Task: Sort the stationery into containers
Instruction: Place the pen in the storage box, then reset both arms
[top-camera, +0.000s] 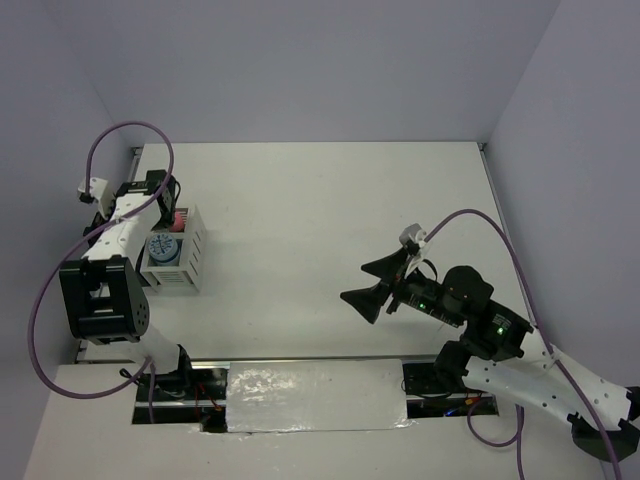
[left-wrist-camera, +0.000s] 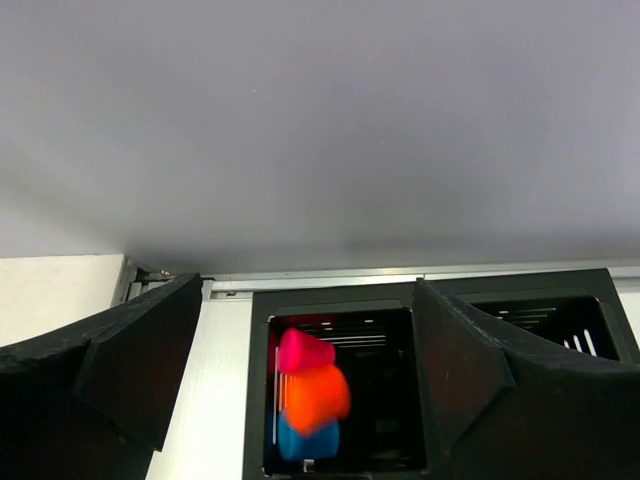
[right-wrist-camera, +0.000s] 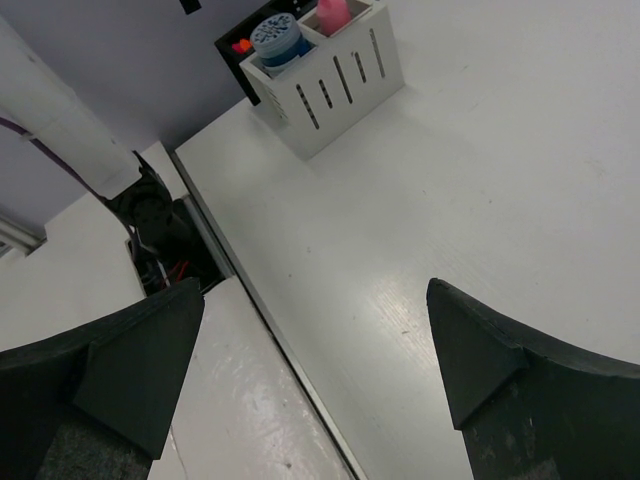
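My left gripper (top-camera: 160, 192) is open and empty, right above the black pen holder (left-wrist-camera: 230, 400) at the table's far left. In the left wrist view its jaws stand wide on either side of one compartment. In that compartment stand highlighters with a pink cap (left-wrist-camera: 303, 351), an orange cap (left-wrist-camera: 316, 397) and a blue cap (left-wrist-camera: 305, 440); the orange one is blurred. The white slotted box (top-camera: 190, 262) beside it holds a blue-white tin (top-camera: 163, 248) and a pink jar (top-camera: 180, 216). My right gripper (top-camera: 385, 280) is open and empty, hovering over bare table at the right. The tiny bottle is not visible.
The right wrist view shows the white box (right-wrist-camera: 345, 85), tin (right-wrist-camera: 278, 38) and pink jar (right-wrist-camera: 333, 14) far off. A shiny plate (top-camera: 315, 395) and a gap with cables (right-wrist-camera: 160, 240) lie along the near edge. Walls close the back and sides.
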